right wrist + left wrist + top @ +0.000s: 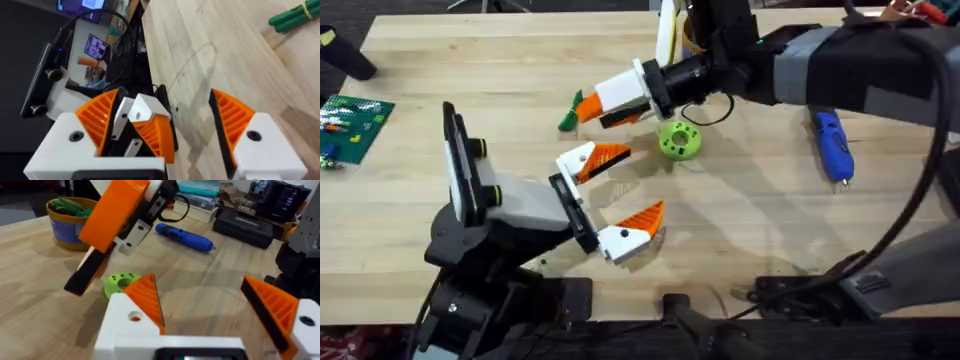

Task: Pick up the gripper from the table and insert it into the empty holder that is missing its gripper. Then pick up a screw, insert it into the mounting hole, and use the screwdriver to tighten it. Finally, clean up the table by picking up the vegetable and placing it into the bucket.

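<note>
Right arm is reaching in across the table, and its right end effector [165, 95] is hanging above the wood open and empty. Beyond its fingers is a finger of the left end effector, a white plastic block on top and a ribbed orange wedge running down from it, with a dark strip and a bit of bare metal alongside. It sits in the background, with bare table showing on one side, not in or against the right end effector. Ahead of it the vegetable [292, 17] lies on the table, slim, dark green, a bundle of stalks with a pale band round it; from overhead it's just beyond that end effector, well apart from the bucket [65, 222]. The bucket is yellow-orange with a blue label, green pieces poking out of the top, standing at the far side. The left end effector [640, 180] is spread wide, nothing in it, hovering near the table's front. Between the two arms sits a round light-green disc [680, 140] with holes. Off to the right the blue screwdriver [832, 145] lies flat on the table, untouched, metal tip pointing toward the near edge.
</note>
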Controlling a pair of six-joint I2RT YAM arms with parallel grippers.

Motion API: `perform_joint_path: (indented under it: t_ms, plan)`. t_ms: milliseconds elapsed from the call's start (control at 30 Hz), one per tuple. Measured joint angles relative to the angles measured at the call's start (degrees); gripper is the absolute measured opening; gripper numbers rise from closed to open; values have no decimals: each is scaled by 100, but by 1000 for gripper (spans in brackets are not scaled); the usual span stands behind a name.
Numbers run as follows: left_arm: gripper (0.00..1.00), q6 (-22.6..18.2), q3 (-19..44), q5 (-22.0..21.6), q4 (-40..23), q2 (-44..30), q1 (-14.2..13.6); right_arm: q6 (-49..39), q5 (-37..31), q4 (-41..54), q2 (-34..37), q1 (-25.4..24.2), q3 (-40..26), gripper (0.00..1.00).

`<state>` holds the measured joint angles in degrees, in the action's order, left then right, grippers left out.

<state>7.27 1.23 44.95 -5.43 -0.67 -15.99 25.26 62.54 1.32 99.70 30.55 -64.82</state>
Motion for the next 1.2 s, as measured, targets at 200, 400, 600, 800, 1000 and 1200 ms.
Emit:
perform_joint_path:
  t_ms: [200, 400, 600, 800, 1000, 1200]
  plan:
    - [983, 0, 0, 31, -4, 0, 0, -1, 211, 53, 2, -312, 0, 993]
    - [983, 0, 0, 33, -4, -2, 0, -315, 287, 1285, 2, -766, -11, 993]
    - [983, 0, 0, 35, -4, 0, 0, -835, 233, 2155, 2, -923, -2, 992]
    - [983, 0, 0, 35, -4, 0, 0, -1491, 536, 2765, 2, -857, -7, 993]
    - [983, 0, 0, 35, -4, 0, 0, -2305, 708, 3148, 2, -594, -2, 993]
    - [983, 2, 0, 35, -4, 0, 0, -2259, 743, 2740, 2, -475, -2, 870]
